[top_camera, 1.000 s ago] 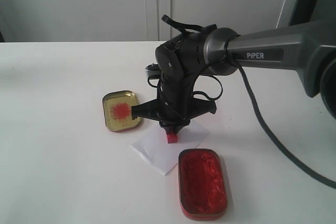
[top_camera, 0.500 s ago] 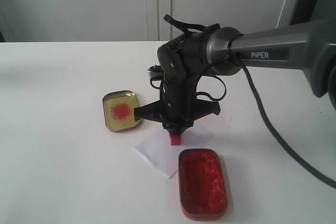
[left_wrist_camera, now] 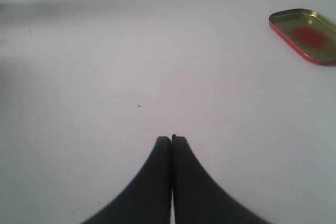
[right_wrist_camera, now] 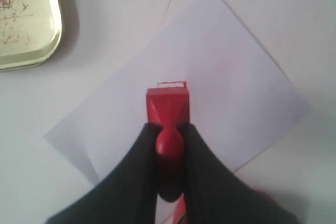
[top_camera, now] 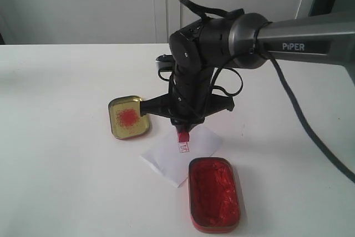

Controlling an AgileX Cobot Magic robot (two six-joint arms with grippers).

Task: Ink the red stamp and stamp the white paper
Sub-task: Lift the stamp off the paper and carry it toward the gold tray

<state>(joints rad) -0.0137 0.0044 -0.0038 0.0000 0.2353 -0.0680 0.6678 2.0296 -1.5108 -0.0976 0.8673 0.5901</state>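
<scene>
The red stamp (top_camera: pixel 182 135) is gripped by its knob between the fingers of the right gripper (top_camera: pixel 183 127), which are closed tight on it. In the right wrist view the same hold is seen from above: the right gripper (right_wrist_camera: pixel 169 129) is clamped on the round knob and the square base of the red stamp (right_wrist_camera: pixel 167 103) is pointed down at the sheet. The stamp appears to be held just clear of the white paper (top_camera: pixel 166 160), not pressed on it.

The paper is laid flat in the half of the tabletop (top_camera: pixel 61 154) nearer the front edge, roughly midway between the side edges, and is turned so that its corners point at the table's edges. A small red seal print (top_camera: pixel 184 147) is seen on the paper just beside the stamp, on the side toward the front edge; in the right wrist view only its thin outline (right_wrist_camera: pixel 172 84) is shown past the base.

A gold tin (top_camera: pixel 128 116) with a red smudge is set near the paper, on its left. A red ink tin (top_camera: pixel 214 193) is placed close to the front edge, with its end touching or overlapping the paper's corner.

The left gripper (left_wrist_camera: pixel 171 139) is shown with its fingers pressed together on nothing, over bare tabletop, with the gold tin (left_wrist_camera: pixel 307 35) well apart from it.
</scene>
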